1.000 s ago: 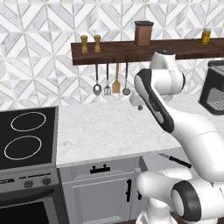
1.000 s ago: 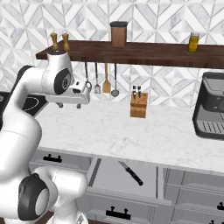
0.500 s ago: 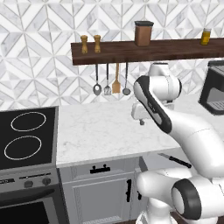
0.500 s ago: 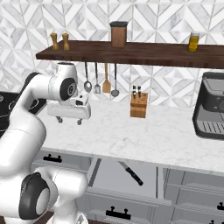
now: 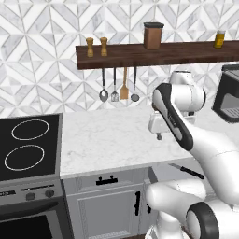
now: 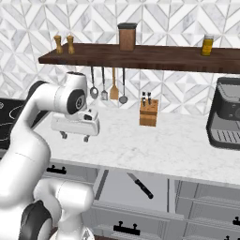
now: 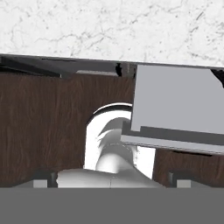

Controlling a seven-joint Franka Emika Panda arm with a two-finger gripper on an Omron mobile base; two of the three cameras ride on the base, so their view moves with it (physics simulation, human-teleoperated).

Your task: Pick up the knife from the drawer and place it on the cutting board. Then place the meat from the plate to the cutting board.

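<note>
Right base view, gripper (image 6: 74, 137) open above counter, knife (image 6: 140, 185) apparently in drawer (image 6: 112, 187)

Silver-bladed knife (image 6: 139, 185), matt grey drawer (image 6: 117, 188), veined marble counter (image 6: 154, 145).

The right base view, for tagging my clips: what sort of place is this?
A rendered home kitchen, most likely: a marble counter, a wooden knife block, utensils hanging under a shelf, and a stove alongside.
</note>
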